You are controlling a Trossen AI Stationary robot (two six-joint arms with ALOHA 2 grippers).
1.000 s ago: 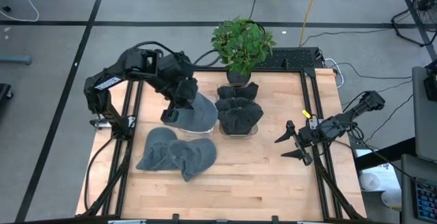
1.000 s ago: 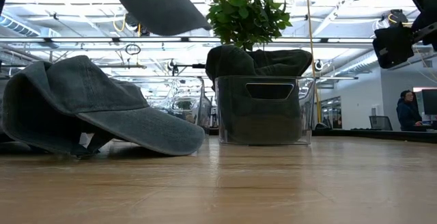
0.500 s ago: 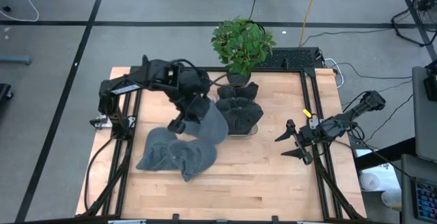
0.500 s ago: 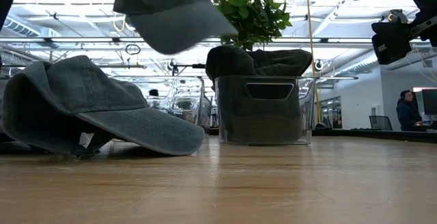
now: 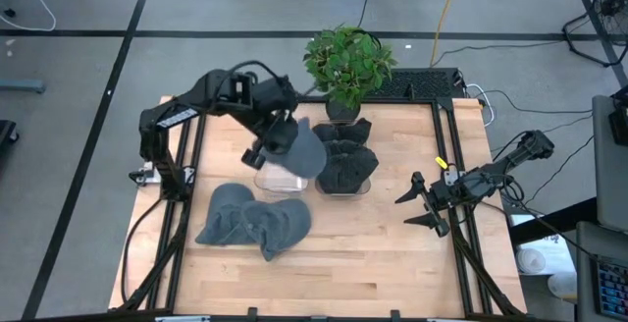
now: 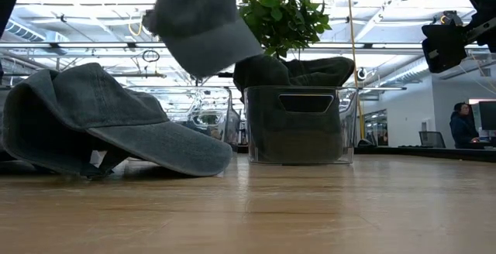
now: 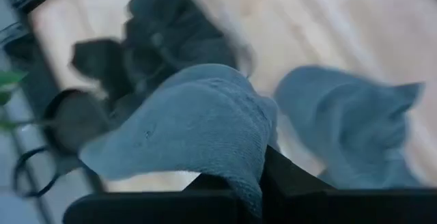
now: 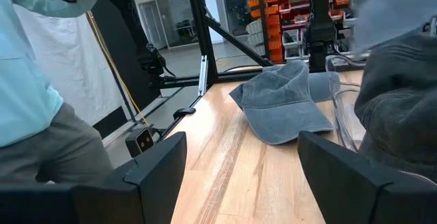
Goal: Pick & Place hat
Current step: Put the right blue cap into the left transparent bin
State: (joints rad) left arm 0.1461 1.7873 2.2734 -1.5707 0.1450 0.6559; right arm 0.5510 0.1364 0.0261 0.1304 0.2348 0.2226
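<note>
A grey hat (image 5: 302, 150) hangs in the air from my left gripper (image 5: 278, 137), which is shut on it beside a clear bin (image 5: 343, 187) stuffed with dark hats. In the low view the hat (image 6: 203, 25) hangs tipped, its brim slanting down. Two more grey hats (image 5: 253, 219) lie in a heap on the table at the near left. My right gripper (image 5: 417, 204) waits open at the table's right edge, with nothing between its fingers (image 8: 157, 162). My left gripper pinches an edge of the hat's cloth (image 7: 251, 176) between its two fingers (image 7: 293, 177), coming at it slanting down from above. The hat hangs out past the fingertips, tilted and lifted clear of the table and the bins.
A potted plant (image 5: 345, 62) stands at the far edge behind the bin. A second clear bin (image 5: 278, 179) sits under the held hat. A person (image 8: 34, 87) stands beyond the table's near side. Bare wood lies along the near and right parts of the table (image 5: 373, 263).
My left gripper has carried the hat toward the far right, toward the bins, sinking a little and rolling at the wrist. The hat, level before, now hangs tipped with its brim pointing down. The clear bin below it has come into view.
</note>
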